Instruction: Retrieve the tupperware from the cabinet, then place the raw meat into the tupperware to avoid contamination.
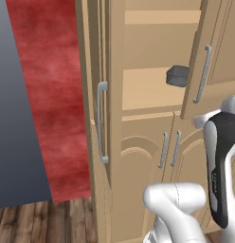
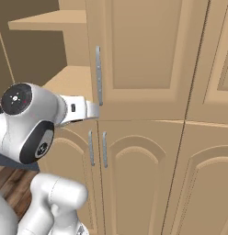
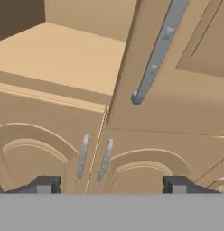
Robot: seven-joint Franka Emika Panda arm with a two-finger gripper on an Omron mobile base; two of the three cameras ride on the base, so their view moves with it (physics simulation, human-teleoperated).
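Cabinet doors open, jaws spread

Cabinet (image 1: 138,118) stands with both upper doors swung out — the left door (image 1: 101,95) edge-on in the left base view, the right door (image 1: 204,57) angled outward. On the lower shelf (image 1: 143,88) a dark grey container (image 1: 177,76) sits near the right door's edge, partly hidden behind it. Gripper (image 3: 112,185) is spread wide and grasps nothing; its fingertips (image 3: 46,185) frame the two arched lower doors (image 3: 50,153) — just below the right door's silver handle (image 3: 156,54). Red wall (image 1: 48,95) rises to the left.

Red wall (image 1: 48,85), wood floor (image 1: 43,223).
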